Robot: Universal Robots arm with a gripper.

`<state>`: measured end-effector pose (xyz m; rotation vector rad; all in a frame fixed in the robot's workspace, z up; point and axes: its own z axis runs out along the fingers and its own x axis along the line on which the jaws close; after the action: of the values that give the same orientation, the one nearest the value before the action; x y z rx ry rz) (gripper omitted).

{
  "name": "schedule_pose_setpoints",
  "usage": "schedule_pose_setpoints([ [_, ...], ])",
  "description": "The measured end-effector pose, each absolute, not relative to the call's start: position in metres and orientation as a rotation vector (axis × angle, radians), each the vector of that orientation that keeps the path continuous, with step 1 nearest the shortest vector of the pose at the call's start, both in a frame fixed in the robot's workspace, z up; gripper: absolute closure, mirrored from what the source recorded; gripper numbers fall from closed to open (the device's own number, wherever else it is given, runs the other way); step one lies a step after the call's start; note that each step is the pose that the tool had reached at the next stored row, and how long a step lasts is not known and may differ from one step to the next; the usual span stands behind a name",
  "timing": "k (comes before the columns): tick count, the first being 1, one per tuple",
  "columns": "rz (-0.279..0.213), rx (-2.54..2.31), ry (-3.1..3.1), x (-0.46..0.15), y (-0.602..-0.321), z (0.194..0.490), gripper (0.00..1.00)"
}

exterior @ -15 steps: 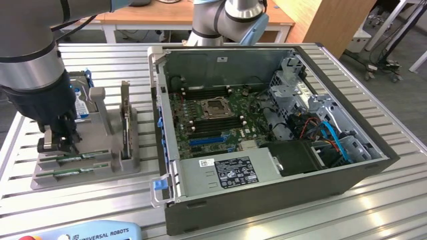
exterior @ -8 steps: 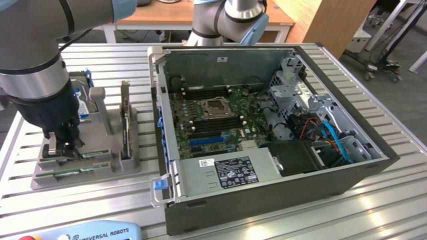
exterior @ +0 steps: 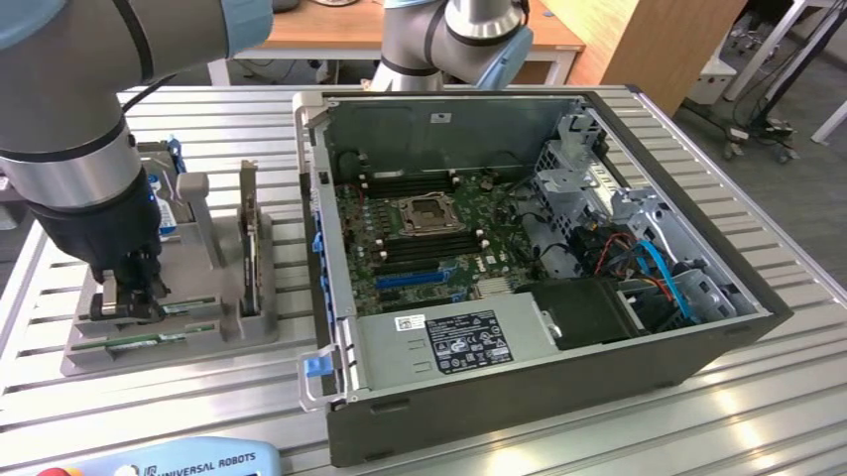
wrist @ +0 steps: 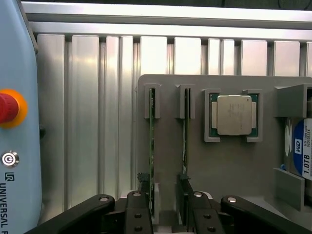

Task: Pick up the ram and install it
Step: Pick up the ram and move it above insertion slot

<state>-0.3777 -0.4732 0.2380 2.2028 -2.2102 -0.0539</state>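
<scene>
Two ram sticks stand on edge in slots of a grey fixture [wrist: 219, 165], one ram [wrist: 152, 146] nearer the pendant and one ram [wrist: 185, 131] beside it. In the exterior view they show as green strips, ram [exterior: 139, 340] and ram [exterior: 189, 304], at the exterior view's left. My gripper [wrist: 168, 214] [exterior: 133, 300] is low over one end of the sticks, open, its black fingers [wrist: 139, 212] on either side of the stick nearer the pendant. Nothing is held. The open computer case [exterior: 688, 347] with its motherboard [exterior: 423, 238] lies at the centre.
On the fixture sit a silver processor [wrist: 234, 114], a hard drive [wrist: 302, 156] and an upright expansion card [exterior: 248, 233]. A teach pendant [wrist: 14, 146] lies on the slatted aluminium table [wrist: 87, 122] beside it. A second arm [exterior: 450, 40] stands behind the case.
</scene>
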Motion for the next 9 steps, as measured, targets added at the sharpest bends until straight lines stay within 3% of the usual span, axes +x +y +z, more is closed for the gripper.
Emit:
schedule_pose_setpoints([
  [9, -0.054, 2.203, -2.210, -0.3777, -0.4773, 0.2377, 0.65],
])
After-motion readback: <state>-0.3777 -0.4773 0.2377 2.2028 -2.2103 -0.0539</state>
